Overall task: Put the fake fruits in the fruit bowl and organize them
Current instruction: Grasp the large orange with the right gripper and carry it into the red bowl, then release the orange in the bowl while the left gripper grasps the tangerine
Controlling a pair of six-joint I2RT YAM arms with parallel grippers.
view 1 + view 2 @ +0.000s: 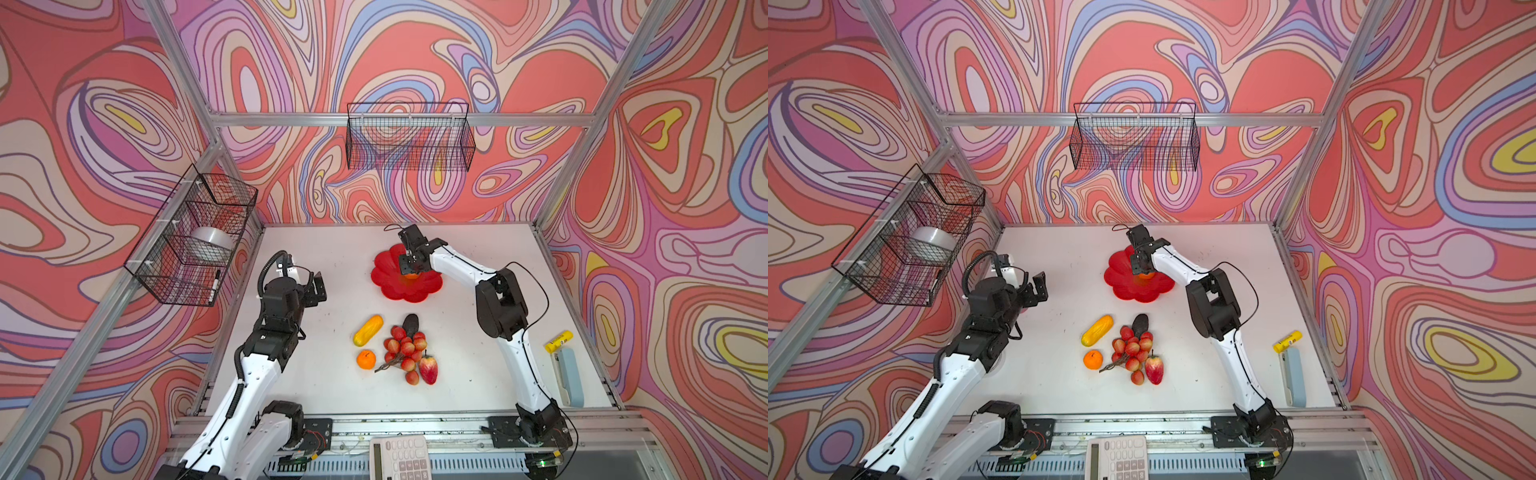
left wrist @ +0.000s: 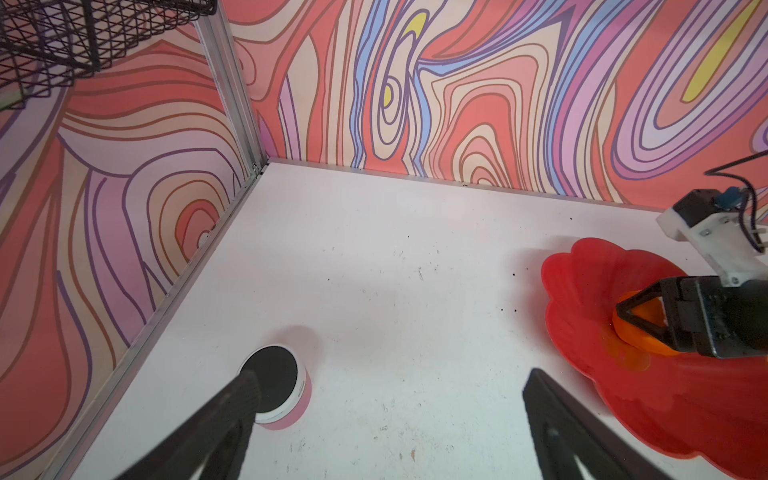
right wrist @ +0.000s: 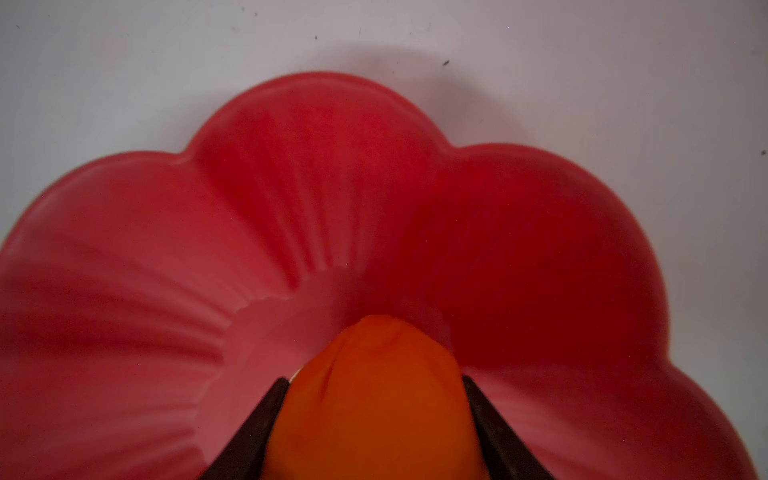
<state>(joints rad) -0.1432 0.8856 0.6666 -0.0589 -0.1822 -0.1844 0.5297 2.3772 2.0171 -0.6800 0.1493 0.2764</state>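
The red flower-shaped fruit bowl (image 1: 384,270) (image 1: 1121,284) (image 2: 582,282) (image 3: 332,166) lies at the back centre of the white table. My right gripper (image 1: 411,269) (image 1: 1144,269) (image 3: 375,378) hangs over the bowl's middle, shut on an orange (image 1: 411,275) (image 2: 640,338) (image 3: 374,407), with both fingers against its sides. On the table in front lie a yellow elongated fruit (image 1: 368,330), a smaller orange (image 1: 365,359), a dark oval (image 1: 410,324), a red berry cluster (image 1: 405,349) and a strawberry-like piece (image 1: 428,369). My left gripper (image 1: 305,282) (image 2: 392,374) stands open and empty at the left.
A pink-and-white round tin (image 2: 286,399) sits below the left gripper. Black wire baskets hang on the back wall (image 1: 409,137) and the left wall (image 1: 195,241). A yellow tube (image 1: 559,341) and a blue case (image 1: 568,376) lie at the right edge; a calculator (image 1: 399,457) lies in front.
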